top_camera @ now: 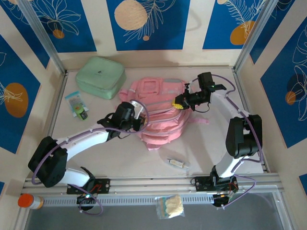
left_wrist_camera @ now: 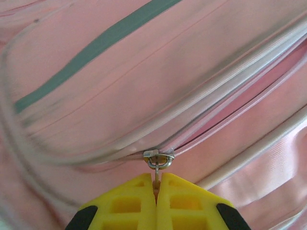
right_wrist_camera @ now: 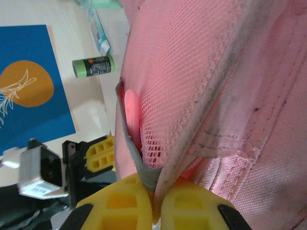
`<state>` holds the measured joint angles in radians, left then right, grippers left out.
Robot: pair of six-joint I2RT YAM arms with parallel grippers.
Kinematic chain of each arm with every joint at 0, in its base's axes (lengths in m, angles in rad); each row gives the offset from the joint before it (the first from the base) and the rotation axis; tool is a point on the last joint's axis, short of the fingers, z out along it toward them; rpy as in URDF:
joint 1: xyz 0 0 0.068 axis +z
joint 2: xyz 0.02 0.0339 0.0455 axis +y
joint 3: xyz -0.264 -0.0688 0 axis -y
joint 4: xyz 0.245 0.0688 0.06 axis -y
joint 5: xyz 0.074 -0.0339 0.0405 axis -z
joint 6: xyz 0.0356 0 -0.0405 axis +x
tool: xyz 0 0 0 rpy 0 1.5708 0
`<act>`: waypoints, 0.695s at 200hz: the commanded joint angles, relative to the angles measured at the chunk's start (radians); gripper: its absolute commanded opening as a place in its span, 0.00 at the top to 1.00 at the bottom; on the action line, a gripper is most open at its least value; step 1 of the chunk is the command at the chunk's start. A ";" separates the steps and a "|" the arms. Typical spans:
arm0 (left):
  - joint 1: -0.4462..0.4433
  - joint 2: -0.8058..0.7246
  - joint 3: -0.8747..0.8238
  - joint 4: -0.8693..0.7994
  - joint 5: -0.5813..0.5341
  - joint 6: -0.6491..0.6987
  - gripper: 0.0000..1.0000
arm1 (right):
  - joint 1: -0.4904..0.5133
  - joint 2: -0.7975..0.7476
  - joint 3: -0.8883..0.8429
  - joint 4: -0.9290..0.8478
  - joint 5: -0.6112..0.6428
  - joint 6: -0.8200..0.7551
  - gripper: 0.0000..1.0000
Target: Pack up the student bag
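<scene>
Left wrist showed the left gripper (left_wrist_camera: 156, 189) pinched on the zip pull (left_wrist_camera: 158, 160) of the bag (left_wrist_camera: 144, 86). The right gripper (right_wrist_camera: 156, 203) was clamped on the bag's mesh pocket edge (right_wrist_camera: 144, 170).

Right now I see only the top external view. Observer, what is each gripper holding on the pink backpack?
Observer: The left gripper is shut on the zip pull of the student bag; the left wrist view shows the small metal tab between its yellow fingers.
Operator: Is that zip open yet?
Observer: Partly. To the right of the slider a gap shows between the zip's two sides.
Operator: And the right one?
Observer: The right gripper is shut on the grey-trimmed edge of the mesh side pocket.
</scene>
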<state>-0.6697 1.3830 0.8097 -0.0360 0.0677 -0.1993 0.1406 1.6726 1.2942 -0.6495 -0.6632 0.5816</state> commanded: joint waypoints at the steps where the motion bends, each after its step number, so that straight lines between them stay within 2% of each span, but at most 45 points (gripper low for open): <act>1: 0.068 -0.006 -0.042 -0.038 0.059 0.097 1.00 | -0.059 -0.021 0.085 0.046 -0.002 -0.047 1.00; 41: 0.198 -0.001 -0.095 0.109 0.082 0.073 1.00 | -0.082 -0.038 0.092 -0.001 -0.016 -0.113 1.00; 70: 0.203 0.007 -0.070 0.116 0.134 0.022 1.00 | -0.097 -0.020 0.120 -0.051 -0.004 -0.151 1.00; 84: 0.128 -0.048 -0.034 0.046 0.125 -0.024 1.00 | -0.106 -0.005 0.155 -0.096 0.025 -0.215 1.00; 96: 0.000 -0.093 -0.031 0.020 -0.011 0.028 1.00 | -0.128 0.011 0.176 -0.110 0.042 -0.222 1.00; 102: -0.044 -0.098 -0.046 0.051 -0.040 0.029 1.00 | -0.142 0.018 0.176 -0.092 0.020 -0.209 1.00; 116: -0.054 -0.077 -0.060 0.092 0.039 -0.007 1.00 | -0.161 0.038 0.168 -0.030 -0.023 -0.154 1.00; 139: -0.061 -0.024 -0.037 0.080 0.015 -0.004 1.00 | -0.151 0.090 0.191 0.003 -0.035 -0.143 1.00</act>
<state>-0.7353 1.3327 0.7528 0.0837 0.1192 -0.1860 0.0044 1.7157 1.4151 -0.7673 -0.6750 0.4343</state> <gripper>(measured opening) 0.048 0.067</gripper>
